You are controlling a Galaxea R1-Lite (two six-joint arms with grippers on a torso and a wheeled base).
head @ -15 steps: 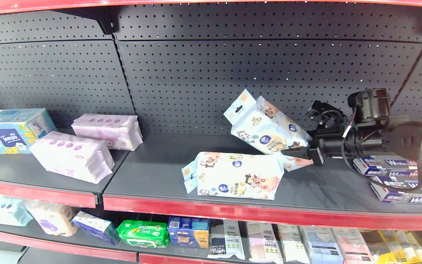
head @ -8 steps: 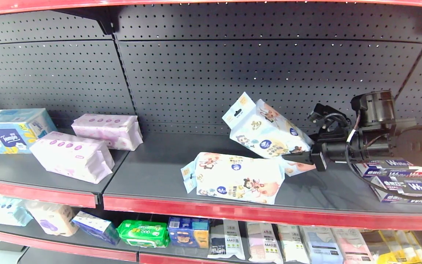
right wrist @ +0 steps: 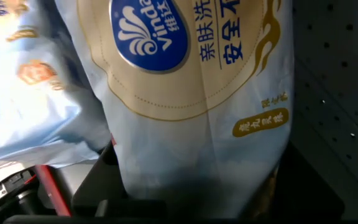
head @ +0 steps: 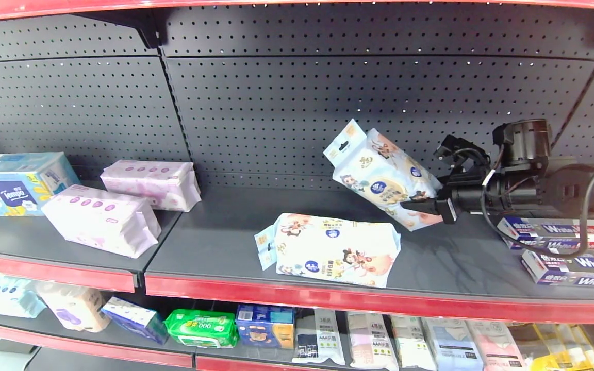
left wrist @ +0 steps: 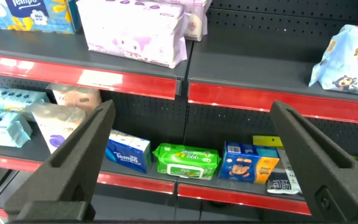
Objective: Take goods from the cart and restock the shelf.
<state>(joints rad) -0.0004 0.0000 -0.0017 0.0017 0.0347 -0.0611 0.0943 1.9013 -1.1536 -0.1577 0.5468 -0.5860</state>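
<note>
Plainly a pale cartoon-printed pack point(head: 381, 176) — tilted, in right pincer point(head: 428, 205).

Right tool point(head: 423, 206) grips a tilted wipes pack point(head: 379, 175), seemingly above the shelf point(head: 214, 242).

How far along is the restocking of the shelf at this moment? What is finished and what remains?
Done: one cartoon pack lies flat on the shelf. In hand: the right gripper is shut on a second pack, held tilted over the shelf near the back panel. Left: lay that pack down and let go. The left gripper is open and empty.
</note>
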